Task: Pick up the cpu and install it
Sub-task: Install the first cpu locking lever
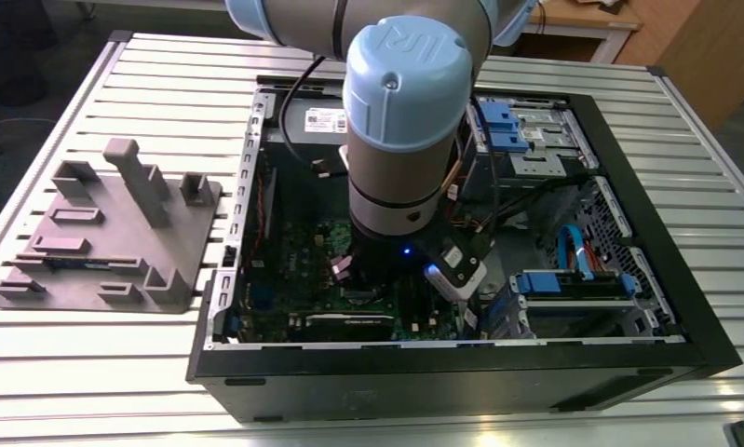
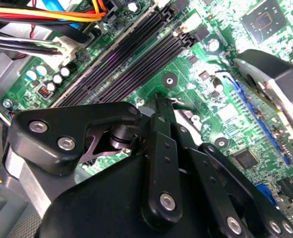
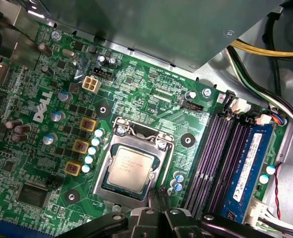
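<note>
The cpu (image 3: 131,166) lies seated in the motherboard socket (image 3: 105,171) inside the computer case (image 1: 446,372), so placement appears done; the gripper (image 3: 162,194) hovers just beside it, jaws fully shut.

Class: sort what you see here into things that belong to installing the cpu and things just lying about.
Belongs to the job:
silvery square cpu, lying in its socket
metal socket frame
green motherboard

Just lying about:
grey moulded holder tray
blue memory stick
yellow cables
</note>
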Robot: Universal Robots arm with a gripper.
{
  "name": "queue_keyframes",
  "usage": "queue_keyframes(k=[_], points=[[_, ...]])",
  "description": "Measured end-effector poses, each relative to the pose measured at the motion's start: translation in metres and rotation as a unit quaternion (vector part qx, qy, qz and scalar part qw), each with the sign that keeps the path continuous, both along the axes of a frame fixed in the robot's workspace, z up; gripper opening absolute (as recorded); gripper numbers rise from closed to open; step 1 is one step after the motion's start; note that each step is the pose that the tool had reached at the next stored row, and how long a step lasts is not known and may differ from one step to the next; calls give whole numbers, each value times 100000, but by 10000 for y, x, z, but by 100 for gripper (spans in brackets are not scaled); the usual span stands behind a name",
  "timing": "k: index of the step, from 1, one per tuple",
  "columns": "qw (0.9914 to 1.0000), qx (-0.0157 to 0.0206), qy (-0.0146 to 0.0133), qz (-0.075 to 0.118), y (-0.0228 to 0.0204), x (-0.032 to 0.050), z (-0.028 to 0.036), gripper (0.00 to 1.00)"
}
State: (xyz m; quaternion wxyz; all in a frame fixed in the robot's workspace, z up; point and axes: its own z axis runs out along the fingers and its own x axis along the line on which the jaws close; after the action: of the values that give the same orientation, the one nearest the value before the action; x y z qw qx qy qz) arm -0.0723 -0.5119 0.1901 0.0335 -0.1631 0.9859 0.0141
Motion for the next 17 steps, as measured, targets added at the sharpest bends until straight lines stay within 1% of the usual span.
queue_keyframes(k=[6,12,17], points=[[100000,-1,-4,19,0,19,-31,10],[100000,25,-14,60,-1,24,-43,10],[100000,-5,6,116,-10,20,-41,10]])
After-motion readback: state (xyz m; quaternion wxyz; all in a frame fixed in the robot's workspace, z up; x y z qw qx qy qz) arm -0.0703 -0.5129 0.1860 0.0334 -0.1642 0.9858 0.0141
